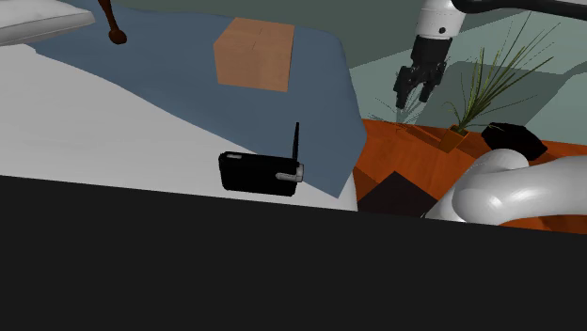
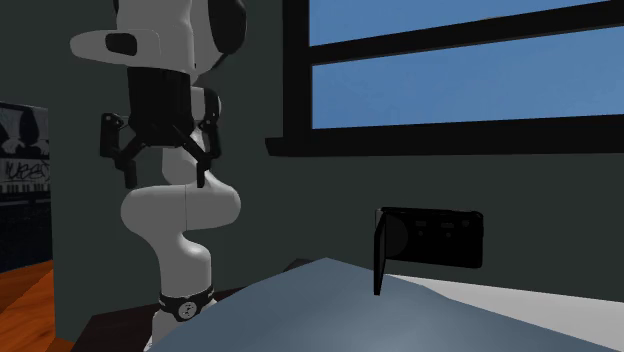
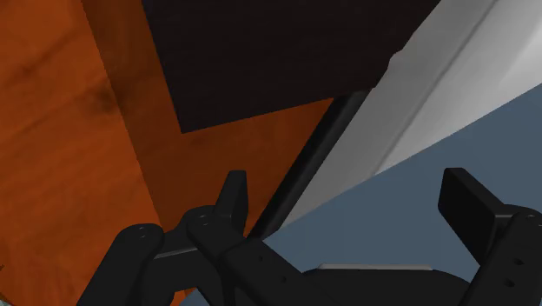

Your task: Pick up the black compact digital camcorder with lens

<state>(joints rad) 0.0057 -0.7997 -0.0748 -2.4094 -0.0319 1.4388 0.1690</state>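
The black camcorder [image 1: 261, 172] lies on the white sheet beside the blue blanket [image 1: 179, 85] near the bed's corner, a thin flap [image 1: 296, 141] standing up from it. In the second exterior view the camcorder [image 2: 432, 238] has its side screen [image 2: 380, 252] swung open. My gripper [image 1: 414, 91] hangs open and empty to the shoulder view's right of the camcorder and higher, off the bed and over the orange floor [image 1: 395, 150]. From the wrist, my gripper [image 3: 347, 202] shows its fingers well apart above the bed's white edge [image 3: 434, 96] and the blanket [image 3: 391, 217].
A brown box [image 1: 253, 54] sits further back on the blanket. A potted grass plant [image 1: 472, 103] and a black object [image 1: 515, 139] stand on the floor right of the gripper. A dark square [image 3: 278, 52] lies on the wooden floor [image 3: 61, 130]. A window [image 2: 460, 60] is behind the bed.
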